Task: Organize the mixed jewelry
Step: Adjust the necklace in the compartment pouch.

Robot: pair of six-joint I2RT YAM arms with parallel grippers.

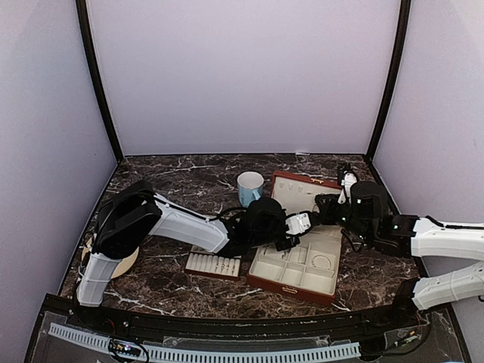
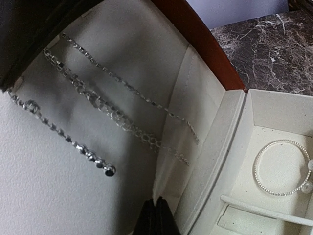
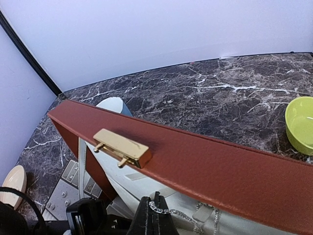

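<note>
The red-brown box stands open, its lid upright. Three silvery chains hang on the lid's cream lining: a fine one, a link chain and a beaded one. My left gripper is shut, tips at the edge of the lining's pocket; whether it pinches the cloth I cannot tell. My right gripper is shut on the end of a chain just inside the lid. A thin round bangle lies in a box compartment. In the top view both grippers meet at the lid.
The cream slotted tray lies left of the box, with small pieces in its slots. A blue-and-white mug stands behind the left gripper. A green bowl sits beyond the lid. A gold clasp juts from the lid's rim.
</note>
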